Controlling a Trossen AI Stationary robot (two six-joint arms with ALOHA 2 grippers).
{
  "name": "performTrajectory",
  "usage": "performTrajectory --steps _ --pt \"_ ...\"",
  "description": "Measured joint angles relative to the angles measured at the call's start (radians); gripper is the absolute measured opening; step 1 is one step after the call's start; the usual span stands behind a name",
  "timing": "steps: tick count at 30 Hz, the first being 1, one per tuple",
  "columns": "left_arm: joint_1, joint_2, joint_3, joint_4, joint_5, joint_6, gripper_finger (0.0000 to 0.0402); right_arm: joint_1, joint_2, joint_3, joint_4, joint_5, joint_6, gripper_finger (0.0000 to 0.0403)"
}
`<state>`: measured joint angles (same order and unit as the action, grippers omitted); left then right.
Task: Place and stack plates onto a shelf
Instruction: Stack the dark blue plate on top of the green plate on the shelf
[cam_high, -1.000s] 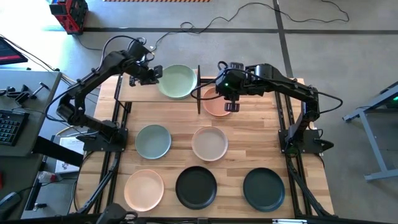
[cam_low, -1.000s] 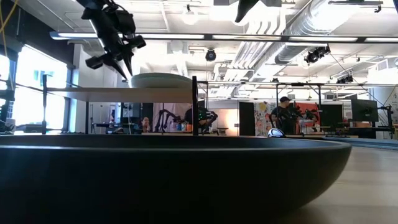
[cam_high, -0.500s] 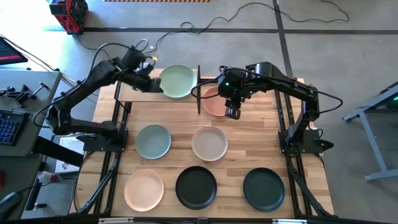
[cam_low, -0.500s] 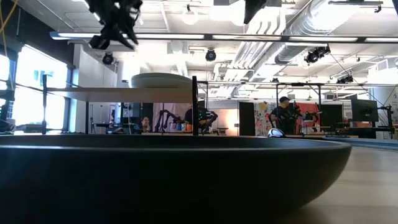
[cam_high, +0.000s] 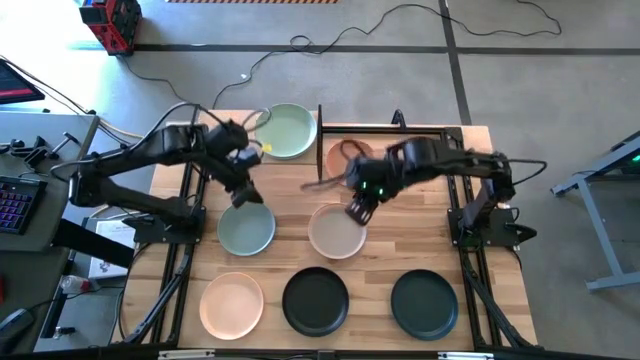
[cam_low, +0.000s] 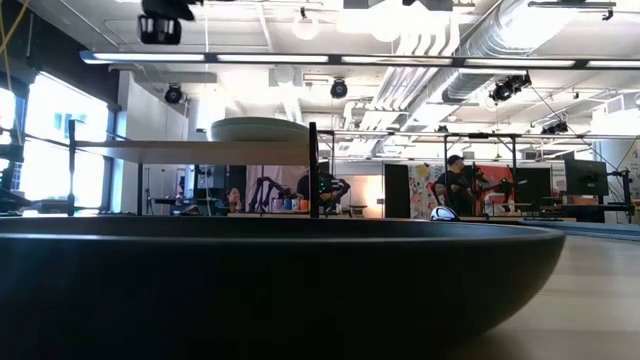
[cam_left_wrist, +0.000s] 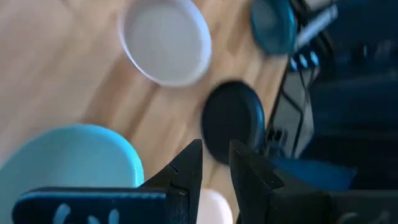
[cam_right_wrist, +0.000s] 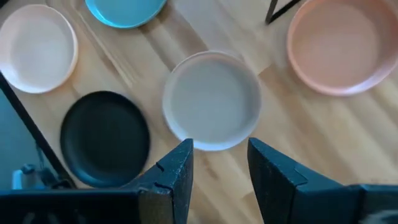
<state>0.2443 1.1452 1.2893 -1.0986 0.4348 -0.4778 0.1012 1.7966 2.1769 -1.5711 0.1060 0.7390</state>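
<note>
My left gripper (cam_high: 243, 192) hovers open by a narrow gap (cam_left_wrist: 216, 149) over the far rim of the blue-grey plate (cam_high: 246, 228), which lies flat on the tabletop. My right gripper (cam_high: 355, 210) hovers open (cam_right_wrist: 221, 146) above the far edge of the beige plate (cam_right_wrist: 211, 102), also flat on the table. One pale green plate (cam_high: 287, 130) sits on the raised shelf (cam_low: 180, 152). The salmon pink plate (cam_right_wrist: 339, 46) lies by the shelf's right end.
Along the near edge lie a cream-peach plate (cam_high: 232, 304), a black plate (cam_high: 316, 300) and another dark plate (cam_high: 424, 303). A black post (cam_high: 320, 145) stands between the green and salmon plates. Bare wood lies right of the beige plate.
My left gripper has left the green plate's rim on the shelf and swung toward the near edge, over the blue-grey plate. My right gripper has moved from over the salmon plate toward the near edge, above the beige plate. The green plate stays on the shelf.
</note>
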Motion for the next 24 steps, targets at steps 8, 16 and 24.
performTrajectory --steps 8,16,24 --pt "-0.195 0.009 0.000 -0.005 -0.052 -0.018 0.0069 0.179 0.081 0.000 0.000 0.024 0.309 0.0130" --pt "-0.310 0.008 0.000 -0.003 -0.202 -0.063 0.0069 0.312 0.200 0.000 0.000 0.023 0.495 0.0130" --pt "-0.338 0.015 0.000 -0.002 -0.323 -0.095 0.0069 0.421 0.302 0.000 0.000 -0.010 0.630 0.0130"
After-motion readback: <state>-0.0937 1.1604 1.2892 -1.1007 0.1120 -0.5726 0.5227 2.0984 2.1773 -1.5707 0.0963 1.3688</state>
